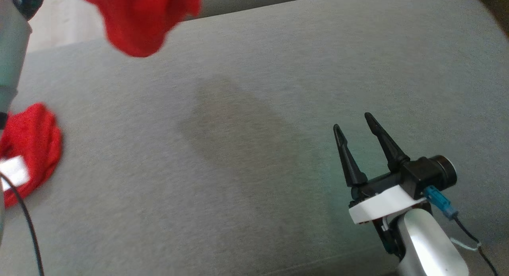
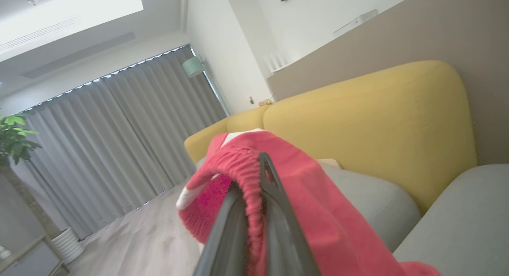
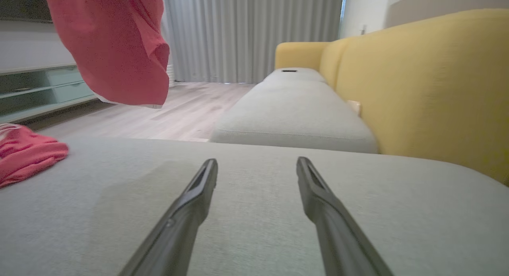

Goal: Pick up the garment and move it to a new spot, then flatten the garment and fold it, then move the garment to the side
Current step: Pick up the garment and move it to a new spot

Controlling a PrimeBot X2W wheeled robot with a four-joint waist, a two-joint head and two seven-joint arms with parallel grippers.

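Red garment [image 1: 139,17] hangs at eleven o'clock above the grey sofa cushion [image 1: 254,109], its waistband clamped in the left claw [image 2: 250,180] (right claw [image 1: 352,121] gapes empty at four o'clock), so placing, flattening and folding look undone.

Garment [image 1: 139,17] hangs above cushion's [image 1: 254,109] far left; right gripper [image 1: 352,121] sits near right.

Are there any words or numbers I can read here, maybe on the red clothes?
No readable words or numbers anywhere.
The white patch on the red cloth lying on the grey cushion: too blurred, no letters can be made out.
The red fabric garment pinched in the left gripper: no print shows.
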